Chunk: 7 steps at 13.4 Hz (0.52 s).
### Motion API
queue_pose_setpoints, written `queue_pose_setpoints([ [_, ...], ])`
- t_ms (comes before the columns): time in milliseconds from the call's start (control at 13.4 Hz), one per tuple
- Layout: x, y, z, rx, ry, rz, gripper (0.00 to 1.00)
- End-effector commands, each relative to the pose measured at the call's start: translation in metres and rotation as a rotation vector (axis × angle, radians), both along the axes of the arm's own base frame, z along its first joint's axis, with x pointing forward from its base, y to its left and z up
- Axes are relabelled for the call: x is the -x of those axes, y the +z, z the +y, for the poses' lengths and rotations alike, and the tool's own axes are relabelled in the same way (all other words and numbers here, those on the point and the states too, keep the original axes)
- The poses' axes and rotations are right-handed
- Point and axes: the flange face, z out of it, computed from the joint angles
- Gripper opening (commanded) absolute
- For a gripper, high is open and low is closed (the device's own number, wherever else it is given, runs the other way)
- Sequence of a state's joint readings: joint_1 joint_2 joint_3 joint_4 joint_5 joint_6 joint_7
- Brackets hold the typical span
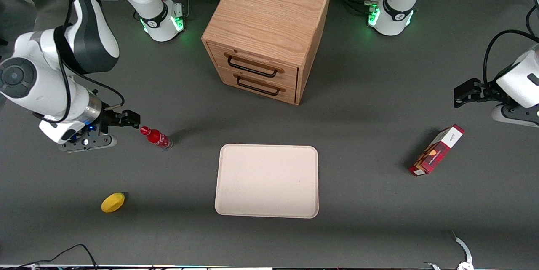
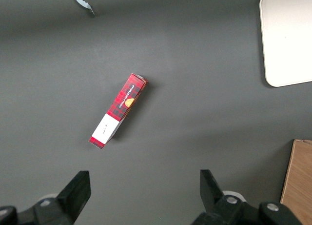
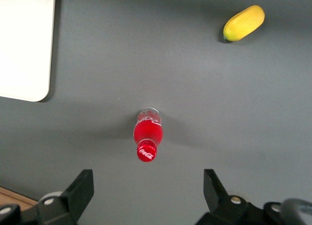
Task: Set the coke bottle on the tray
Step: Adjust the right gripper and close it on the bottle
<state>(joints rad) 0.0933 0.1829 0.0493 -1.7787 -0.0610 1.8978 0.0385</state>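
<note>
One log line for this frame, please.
gripper: open, high above table | bottle: upright on table, ungrasped | tray: empty

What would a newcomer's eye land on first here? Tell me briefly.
Likely the wooden two-drawer cabinet, standing farther from the front camera than the cream tray. Next, the small red coke bottle standing on the table beside the tray, toward the working arm's end, with the open claw high above the table.

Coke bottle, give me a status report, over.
Gripper open, above the table beside the coke bottle, not touching. Bottle upright on the table, off the tray. Nothing between bottle and tray; yellow fruit nearer the front camera.
</note>
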Motion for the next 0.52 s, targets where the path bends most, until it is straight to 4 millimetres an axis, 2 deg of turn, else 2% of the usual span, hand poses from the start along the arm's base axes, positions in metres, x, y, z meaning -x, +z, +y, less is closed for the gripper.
queue_pose_setpoints([
  [0,0.013,-0.042,-0.003,-0.007,0.032,-0.025,1.0],
  [224,0.028,-0.081,-0.004,-0.014,0.039,-0.05,1.0],
  [448,0.04,-0.105,-0.005,-0.02,0.052,-0.069,1.0],
])
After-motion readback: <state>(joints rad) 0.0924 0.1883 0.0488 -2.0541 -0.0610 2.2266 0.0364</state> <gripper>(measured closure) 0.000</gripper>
